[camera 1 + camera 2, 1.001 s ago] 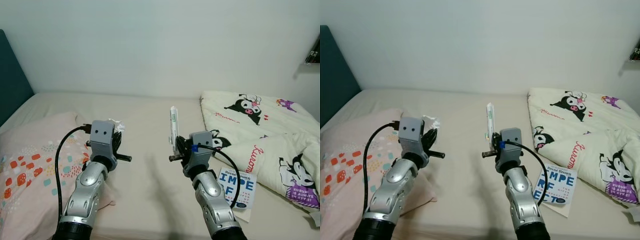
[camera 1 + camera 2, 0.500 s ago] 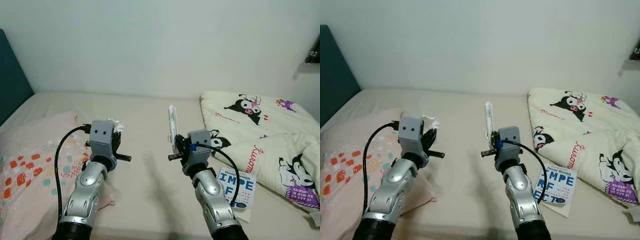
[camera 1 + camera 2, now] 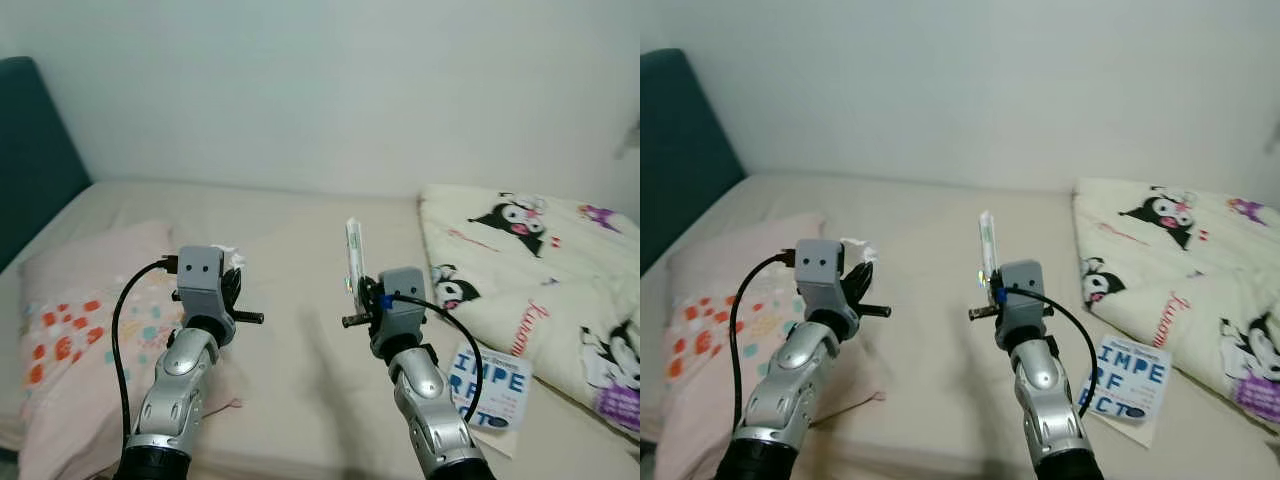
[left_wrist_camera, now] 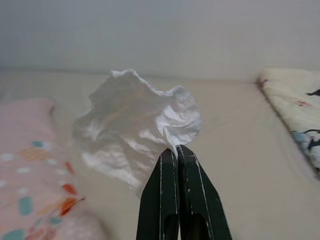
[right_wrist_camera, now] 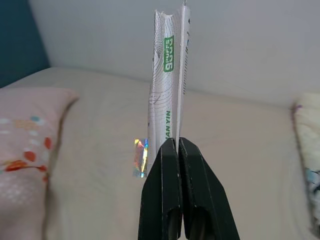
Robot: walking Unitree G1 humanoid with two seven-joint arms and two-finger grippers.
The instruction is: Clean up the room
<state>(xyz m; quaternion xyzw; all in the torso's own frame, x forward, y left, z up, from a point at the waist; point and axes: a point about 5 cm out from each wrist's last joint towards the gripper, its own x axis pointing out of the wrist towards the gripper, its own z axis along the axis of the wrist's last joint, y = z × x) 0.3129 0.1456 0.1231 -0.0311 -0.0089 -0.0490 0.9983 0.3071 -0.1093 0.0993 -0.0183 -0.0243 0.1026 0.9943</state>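
1. The left gripper (image 4: 177,150) is clamped on a crumpled tissue (image 4: 135,127), held in the air above the pillow (image 3: 85,330) at the bed's (image 3: 290,230) left side.
2. The right gripper (image 5: 174,142) pinches an upright white wrapper (image 5: 167,85) by its lower end, over the middle of the bed.
3. Both pieces of litter look secured, so I judge the step in hand is carrying them to a bin.
4. Keep both grips tight: each holds only an edge, and a swing could shake the piece loose.
5. A book (image 3: 487,385) lies near the bed's front edge, beside the blanket (image 3: 540,270), probably next to tidy.
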